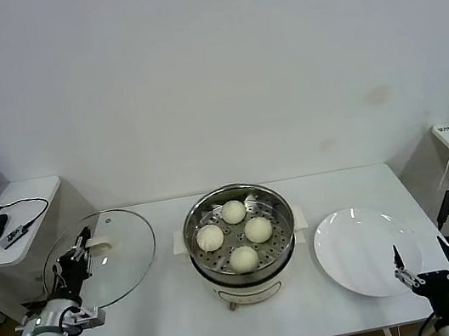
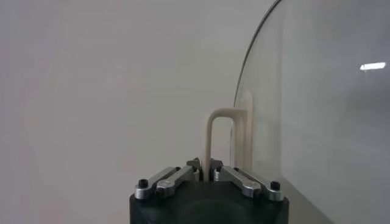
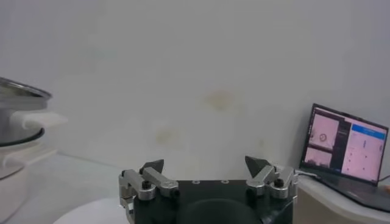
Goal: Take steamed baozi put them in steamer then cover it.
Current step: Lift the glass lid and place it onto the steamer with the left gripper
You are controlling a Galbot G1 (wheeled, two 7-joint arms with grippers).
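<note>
The steamer (image 1: 192, 244), a shiny steel pot on a cream base, stands mid-table with several steamed baozi (image 1: 233, 211) on its perforated tray. At the table's left end my left gripper (image 1: 79, 254) is shut on the white handle (image 1: 102, 246) of the round glass lid (image 1: 127, 257), which it holds tilted above the tabletop, left of the pot. The left wrist view shows the gripper (image 2: 207, 173) pinching the thin handle (image 2: 210, 137), with the lid's glass (image 2: 317, 109) beside it. My right gripper (image 1: 421, 260) waits open and empty at the near right corner, also seen in its wrist view (image 3: 206, 165).
A flat white plate (image 1: 359, 253) lies bare to the right of the steamer, just ahead of the right gripper. Side desks with laptops (image 3: 344, 146) and cables flank the table. The steamer's side (image 3: 18, 115) shows in the right wrist view.
</note>
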